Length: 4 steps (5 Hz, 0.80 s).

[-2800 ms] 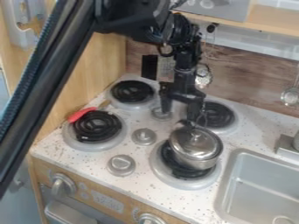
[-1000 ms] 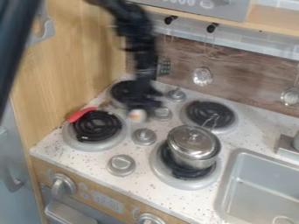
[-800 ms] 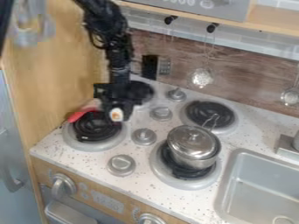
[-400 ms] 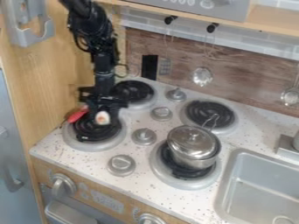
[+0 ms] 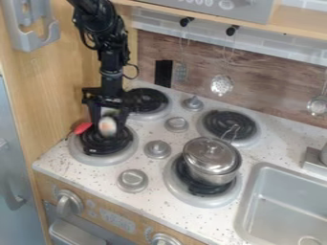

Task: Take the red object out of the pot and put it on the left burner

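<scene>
Countertop [image 5: 172,213] speckled white, wooden wall [image 5: 51,91], end effector [image 5: 108,129] closed on pale object [image 5: 107,125] over left burner [image 5: 105,147]

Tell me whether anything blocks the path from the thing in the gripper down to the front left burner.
Nothing visible stands between the white-and-orange object in the gripper and the burner beneath. The red item lies off to the side, by its back-left edge.
</scene>
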Motion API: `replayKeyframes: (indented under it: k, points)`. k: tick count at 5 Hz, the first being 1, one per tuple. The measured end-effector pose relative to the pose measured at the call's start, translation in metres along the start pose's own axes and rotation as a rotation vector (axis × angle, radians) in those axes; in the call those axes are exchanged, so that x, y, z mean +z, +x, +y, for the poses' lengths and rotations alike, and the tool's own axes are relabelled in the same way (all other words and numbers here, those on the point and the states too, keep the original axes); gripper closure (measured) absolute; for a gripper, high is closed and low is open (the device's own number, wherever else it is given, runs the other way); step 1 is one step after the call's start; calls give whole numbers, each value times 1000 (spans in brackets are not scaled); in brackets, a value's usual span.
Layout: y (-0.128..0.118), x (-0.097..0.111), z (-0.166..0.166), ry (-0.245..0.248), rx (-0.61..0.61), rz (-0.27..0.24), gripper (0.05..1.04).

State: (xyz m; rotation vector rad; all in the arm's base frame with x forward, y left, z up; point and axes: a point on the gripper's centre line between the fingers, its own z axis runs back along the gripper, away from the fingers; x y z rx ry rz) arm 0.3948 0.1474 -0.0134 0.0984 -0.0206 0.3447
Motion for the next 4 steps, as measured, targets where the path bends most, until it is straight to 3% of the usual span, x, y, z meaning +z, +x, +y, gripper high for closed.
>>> replayKeyframes:
  k: [1,2,3,4]
  points:
    - [-4,0,2,16,-19,25,67]
    - [-6,-1,-5,11,-81,30,79]
    - [-7,27,-22,-21,-253,-46,85]
    - [-10,40,-46,-18,-366,-80,85]
